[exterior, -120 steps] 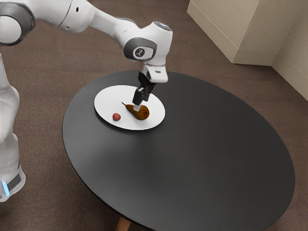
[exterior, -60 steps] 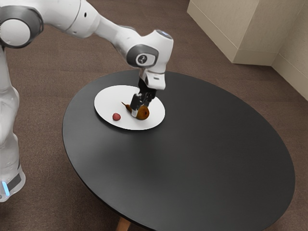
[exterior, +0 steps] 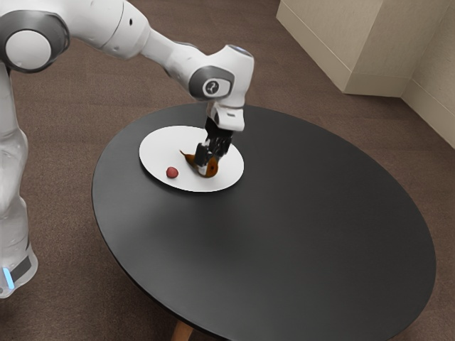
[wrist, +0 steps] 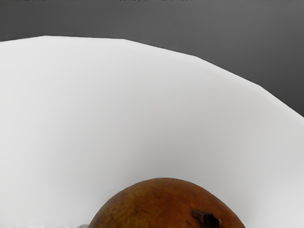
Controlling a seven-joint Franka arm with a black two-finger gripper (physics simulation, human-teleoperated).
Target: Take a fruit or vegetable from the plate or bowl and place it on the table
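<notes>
So the end effector point(exterior: 208, 168) is right down at the pear point(exterior: 214, 168), pointing steeply down, but honestly I can't tell whether it's wide, narrow or actually gripping the thing. Pear's lying on its side on the white plate point(exterior: 158, 155), thin stem toward the exterior view's left, round brown-orange bottom toward the right, partly hidden by the end effector. Near it, also on the plate, there's a little red fruit point(exterior: 172, 172). The plate sits on a round, dark tabletop point(exterior: 291, 234), and past that it's just brown floor point(exterior: 67, 142) and a pale wall point(exterior: 334, 46)
</notes>
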